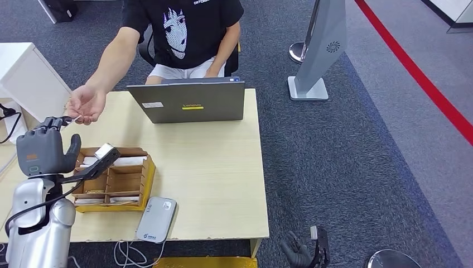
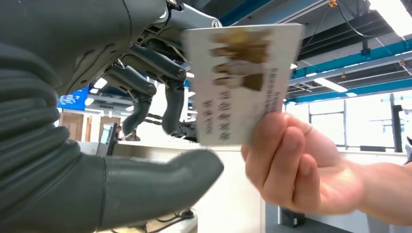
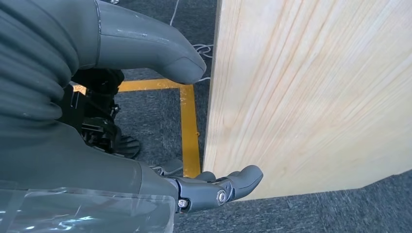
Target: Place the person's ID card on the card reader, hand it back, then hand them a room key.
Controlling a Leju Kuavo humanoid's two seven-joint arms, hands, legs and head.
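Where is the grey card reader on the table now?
In the head view, the card reader lies at the table's near edge, on the robot's left side, just right of the cardboard card box.

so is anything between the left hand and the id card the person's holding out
Nothing visible. The person's hand holds the ID card right at the left hand, its fingers apart beside the card. Whether they touch it is unclear.

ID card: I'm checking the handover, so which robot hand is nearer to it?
Left. The left robot hand is raised right beside the ID card held by the person's hand. The right robot hand hangs low beside the table, far away.
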